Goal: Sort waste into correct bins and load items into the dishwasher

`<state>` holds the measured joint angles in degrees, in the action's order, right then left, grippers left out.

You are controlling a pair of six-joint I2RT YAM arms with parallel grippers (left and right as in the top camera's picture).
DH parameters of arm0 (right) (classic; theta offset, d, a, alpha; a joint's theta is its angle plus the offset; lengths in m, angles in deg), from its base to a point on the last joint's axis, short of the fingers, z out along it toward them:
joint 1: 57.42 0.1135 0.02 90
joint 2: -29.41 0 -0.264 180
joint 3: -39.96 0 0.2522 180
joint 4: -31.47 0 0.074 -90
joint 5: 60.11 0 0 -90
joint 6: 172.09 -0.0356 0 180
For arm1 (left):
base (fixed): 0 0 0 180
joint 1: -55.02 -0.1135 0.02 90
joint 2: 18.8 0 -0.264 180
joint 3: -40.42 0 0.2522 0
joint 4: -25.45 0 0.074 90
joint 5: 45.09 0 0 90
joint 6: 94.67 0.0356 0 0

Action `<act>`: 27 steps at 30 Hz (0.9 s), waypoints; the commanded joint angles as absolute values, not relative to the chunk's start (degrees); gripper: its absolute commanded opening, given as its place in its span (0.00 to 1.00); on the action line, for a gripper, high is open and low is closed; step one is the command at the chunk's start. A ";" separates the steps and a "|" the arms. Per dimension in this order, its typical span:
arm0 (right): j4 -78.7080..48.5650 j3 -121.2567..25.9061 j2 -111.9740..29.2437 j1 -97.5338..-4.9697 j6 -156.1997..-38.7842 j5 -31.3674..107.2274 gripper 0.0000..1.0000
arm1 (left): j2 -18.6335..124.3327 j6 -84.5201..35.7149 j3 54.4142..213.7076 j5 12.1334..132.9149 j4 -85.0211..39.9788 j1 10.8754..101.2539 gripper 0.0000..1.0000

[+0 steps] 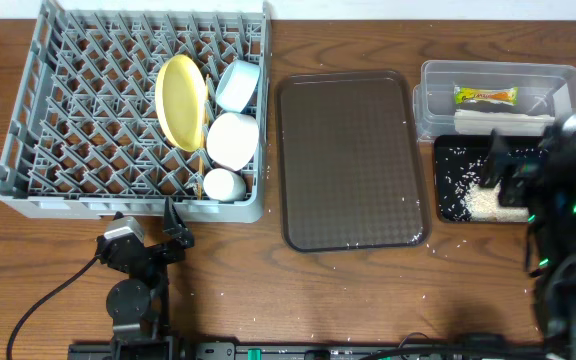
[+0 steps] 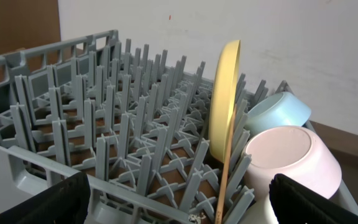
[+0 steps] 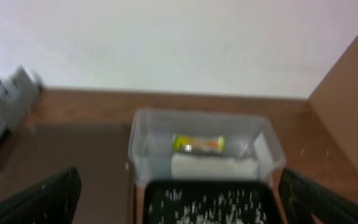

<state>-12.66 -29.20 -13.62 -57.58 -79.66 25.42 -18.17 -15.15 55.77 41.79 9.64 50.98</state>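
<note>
Near on the left, the left gripper stands just before the rack, fingers wide apart and empty; on the right, the right gripper hangs over the black tray and its rice — also spread wide, holding nothing. In the right part of the rack sit, near to far, the cup, white bowl and blue bowl, with the plate upright on its edge to their left and a chopstick leaning beside it. The brown tray lies between rack and bins, and farthest right the tub holds the paper and — behind it — the wrapper.
</note>
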 commanded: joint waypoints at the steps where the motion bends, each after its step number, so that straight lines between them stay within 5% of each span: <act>1: -5.03 -14.70 -5.60 -56.95 -77.69 29.77 0.99 | -18.50 -14.40 54.41 41.31 7.89 50.74 0.93; 9: 14.40 18.17 18.60 -53.14 -77.73 33.88 0.99 | -18.50 -14.40 54.41 41.31 7.89 50.74 0.93; 27: 16.81 25.88 25.20 -52.46 -78.37 40.67 0.99 | -18.50 -14.40 54.41 41.31 7.89 50.74 0.93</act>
<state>16.35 25.69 23.34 -53.45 -78.48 39.34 -18.17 -15.15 55.79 41.79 9.62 50.98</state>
